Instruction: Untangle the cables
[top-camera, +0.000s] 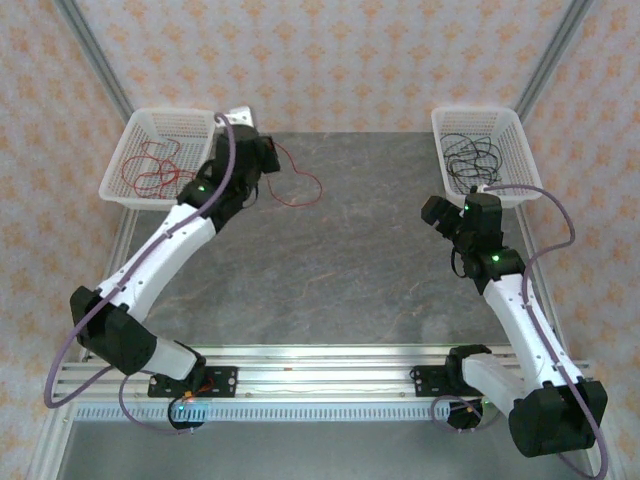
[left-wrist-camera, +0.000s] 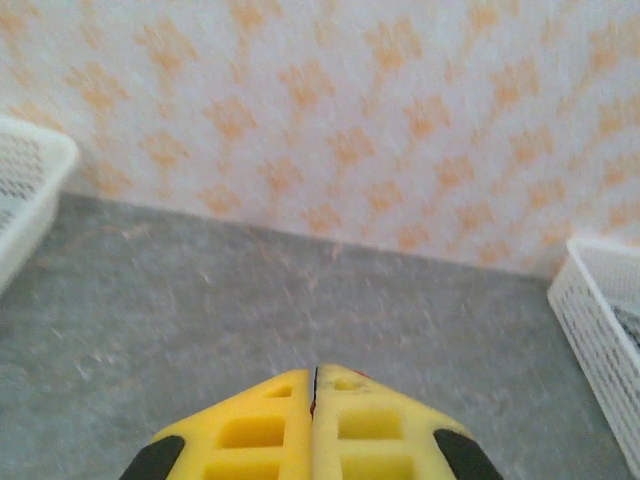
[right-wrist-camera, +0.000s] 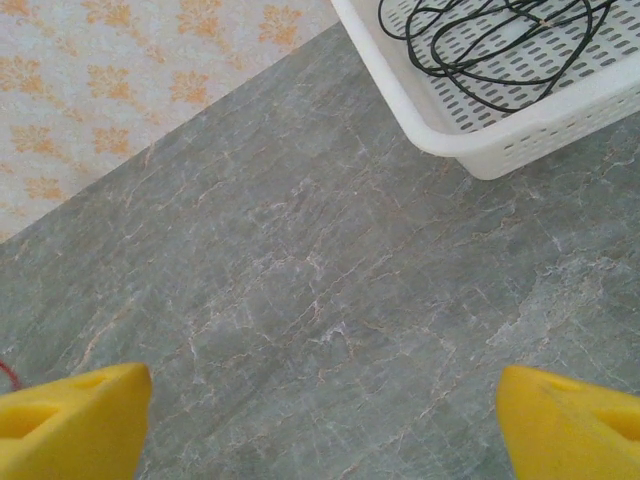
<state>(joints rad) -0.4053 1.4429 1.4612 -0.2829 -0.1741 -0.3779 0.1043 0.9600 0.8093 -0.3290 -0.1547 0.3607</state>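
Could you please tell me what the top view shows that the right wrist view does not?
Top view: the left basket holding red cables, and a red loop lying on the table near it. Right wrist view: the right gripper, its yellow jaws standing wide open above bare table. Both: the right basket with black cables in it, and the grey table.

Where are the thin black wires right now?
In the top view the black wires lie coiled inside the white basket at the table's far right corner. The right wrist view shows them in that basket too, at its upper right.
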